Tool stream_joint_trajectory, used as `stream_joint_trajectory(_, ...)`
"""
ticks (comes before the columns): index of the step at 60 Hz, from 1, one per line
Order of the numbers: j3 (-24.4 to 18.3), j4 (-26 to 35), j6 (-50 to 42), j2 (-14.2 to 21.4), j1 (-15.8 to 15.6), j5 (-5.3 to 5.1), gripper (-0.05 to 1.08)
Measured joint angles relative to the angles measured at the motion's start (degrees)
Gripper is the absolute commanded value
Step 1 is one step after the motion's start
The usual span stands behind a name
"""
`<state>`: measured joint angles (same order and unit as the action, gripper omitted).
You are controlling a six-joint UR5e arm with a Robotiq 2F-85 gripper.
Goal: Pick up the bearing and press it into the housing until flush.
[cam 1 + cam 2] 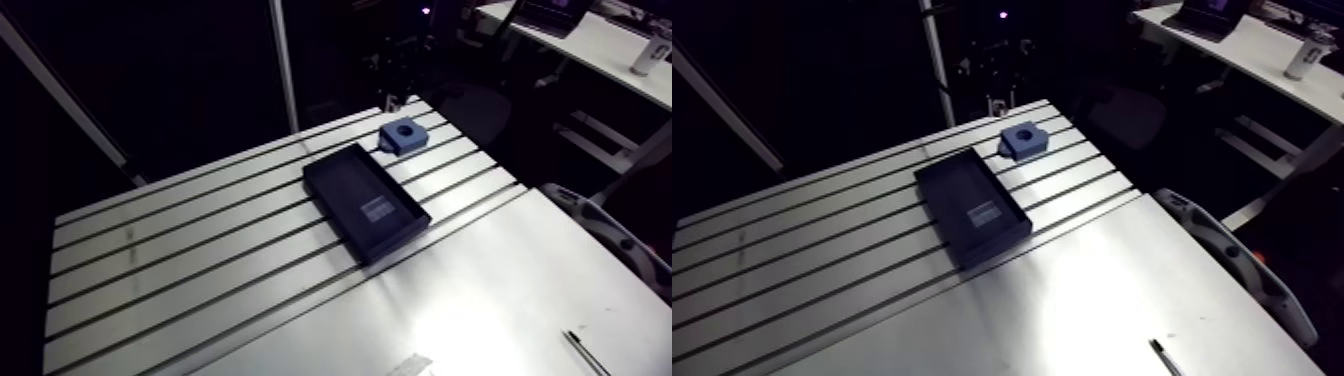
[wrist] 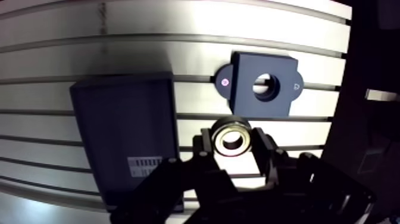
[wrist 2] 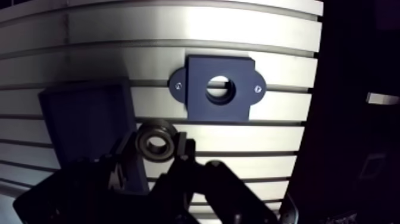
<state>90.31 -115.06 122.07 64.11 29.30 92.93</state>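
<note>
In the wrist view the tool [image 2: 232, 142] is pinching the bearing [image 2: 232, 136]. Its two dark fingers [image 2: 205, 148] press against opposite sides of the ring and hold it with its open face towards the camera. The bearing is a bright metal ring with a dark round bore.

Ahead of the tool, the housing [image 2: 263, 83] lies flat on the slotted tabletop [image 2: 149, 24]. It is a dark blue block with a round bore through its middle and a small ear on each of two opposite sides. One ear shows a pinkish spot. A strip of bare tabletop shows between bearing and housing, so the two are apart, and the housing's bore stands open. How high the bearing hangs over the tabletop cannot be told.

Beside the tool, on the side away from the housing, sits a shallow black tray [image 2: 119, 119]. A pale label [image 2: 146, 164] lies on its floor near the end closest to the tool.

In the arm view the tray lies at the centre of the frame, set at an angle across the slots. The housing is just beyond the tray's far corner, towards the upper middle of the frame, near the tabletop's back edge. In the lower right of the frame the tabletop is smooth and unslotted, and a thin dark rod [image 1: 585, 352] lies there.
</note>
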Motion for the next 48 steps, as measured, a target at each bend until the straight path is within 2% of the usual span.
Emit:
stream_joint_trajectory(12,-0.57,-0.08,0.07,-1.75,0.97,0.12,0.98)
stream_joint_trajectory(48,-3.26,-0.3,-1.97,-5.94,2.78,0.11,1.0)
